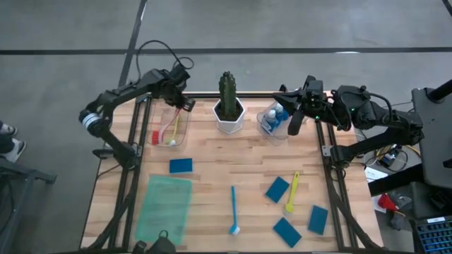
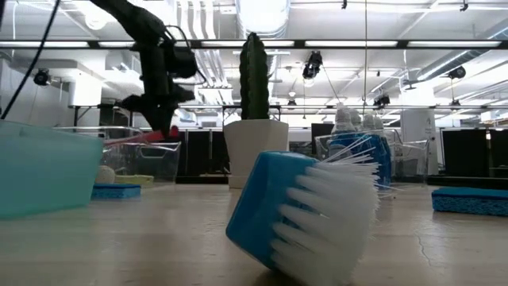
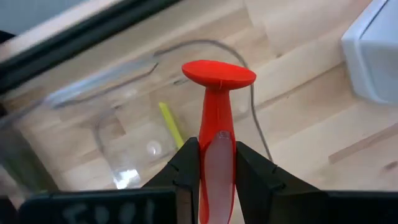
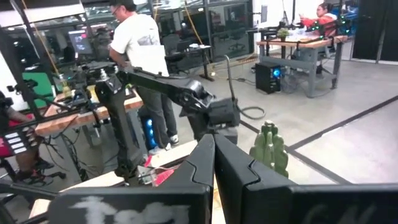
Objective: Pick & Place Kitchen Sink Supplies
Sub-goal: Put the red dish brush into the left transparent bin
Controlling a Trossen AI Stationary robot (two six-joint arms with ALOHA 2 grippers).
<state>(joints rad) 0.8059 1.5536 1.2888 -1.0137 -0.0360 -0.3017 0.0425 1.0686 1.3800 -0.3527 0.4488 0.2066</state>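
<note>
The left gripper (image 1: 185,101) hangs over the clear bin (image 1: 171,127) on the cactus's (image 1: 227,90) left, its fingers closed on the handle of a red-pink brush (image 3: 217,130) with the head pointing down toward the bin. A yellow brush (image 3: 171,123) already lies inside. To finish this placement well, the gripper should probably lower until the head is inside the bin walls before letting go, and angle the brush along the bin's length so it settles beside the yellow one rather than tipping over the rim.

The right gripper (image 1: 295,113) sits over the second clear bin (image 1: 270,128) on the cactus's right, where blue bottles (image 1: 277,116) with pale caps stand; its fingers look pressed together with nothing between them.

In front of the cactus, a blue brush (image 1: 233,210) and a lime brush (image 1: 292,192) lie on the wood table (image 1: 212,162). One teal sponge (image 1: 181,166) lies front-left of the cactus, and three more (image 1: 277,189) are scattered front-right around the lime brush. A translucent green tray (image 1: 164,207) rests in front of the lone sponge. The cactus pot (image 1: 229,120) stands just beside the left bin, so a wide swing risks clipping it.
</note>
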